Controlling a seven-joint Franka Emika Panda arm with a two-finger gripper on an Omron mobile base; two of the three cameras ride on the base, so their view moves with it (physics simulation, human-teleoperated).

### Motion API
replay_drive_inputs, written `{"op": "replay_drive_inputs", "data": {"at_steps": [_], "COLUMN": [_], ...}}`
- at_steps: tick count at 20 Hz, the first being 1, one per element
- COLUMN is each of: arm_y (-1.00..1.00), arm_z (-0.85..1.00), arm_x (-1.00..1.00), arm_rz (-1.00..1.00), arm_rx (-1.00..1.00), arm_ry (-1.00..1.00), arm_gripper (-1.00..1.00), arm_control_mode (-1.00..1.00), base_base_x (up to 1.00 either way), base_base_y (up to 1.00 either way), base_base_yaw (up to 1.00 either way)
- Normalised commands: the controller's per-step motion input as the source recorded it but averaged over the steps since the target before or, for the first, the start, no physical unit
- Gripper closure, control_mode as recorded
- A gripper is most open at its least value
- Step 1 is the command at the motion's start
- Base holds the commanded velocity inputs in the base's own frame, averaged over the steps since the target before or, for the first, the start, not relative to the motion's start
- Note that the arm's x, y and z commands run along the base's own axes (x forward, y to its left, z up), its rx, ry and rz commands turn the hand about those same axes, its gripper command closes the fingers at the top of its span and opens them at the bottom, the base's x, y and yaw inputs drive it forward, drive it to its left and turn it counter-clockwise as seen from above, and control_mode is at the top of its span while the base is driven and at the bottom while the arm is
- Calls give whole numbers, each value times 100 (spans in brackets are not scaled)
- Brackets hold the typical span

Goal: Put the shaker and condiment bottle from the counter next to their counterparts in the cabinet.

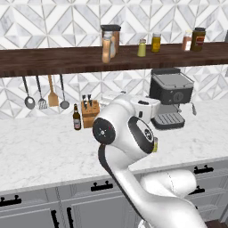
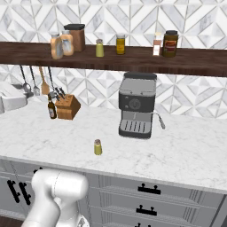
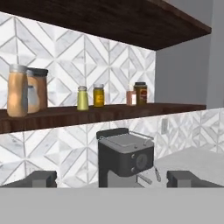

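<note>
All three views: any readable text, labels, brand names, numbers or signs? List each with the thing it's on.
None readable.
Condiment bottle on the cabinet: pale label, too blurred to read.
Dark-lidded jar: label shows as a blur, no letters.
Beer bottle: label too small.
Coffee machine: round dial, no legible marking.
Shaker on the counter: no print visible.

Two shakers [image 2: 98, 147] [image 2: 99, 48], two orange bottles [image 2: 56, 46] [image 2: 67, 43], three jars [image 2: 120, 44] [image 2: 170, 43] [image 2: 77, 37], one coffee machine [image 2: 136, 105], one knife block [image 2: 67, 107], one beer bottle [image 2: 52, 107]
</note>
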Motion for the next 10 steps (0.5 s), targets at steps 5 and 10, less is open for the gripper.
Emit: {"op": "replay_drive_inputs", "data": {"at_steps": [5, 10], "arm_y": [-42, -43], "arm_z": [-25, -25], "arm_x": [-45, -42], "arm_rz": [-11, -1], "arm_rx": [2, 1], "arm_ry": [-5, -1], "arm_gripper": [-100, -100], "arm_control_mode": [-100, -100], "base_base_x": [0, 0], "base_base_y": [0, 0], "base_base_yaw": [0, 0]}}
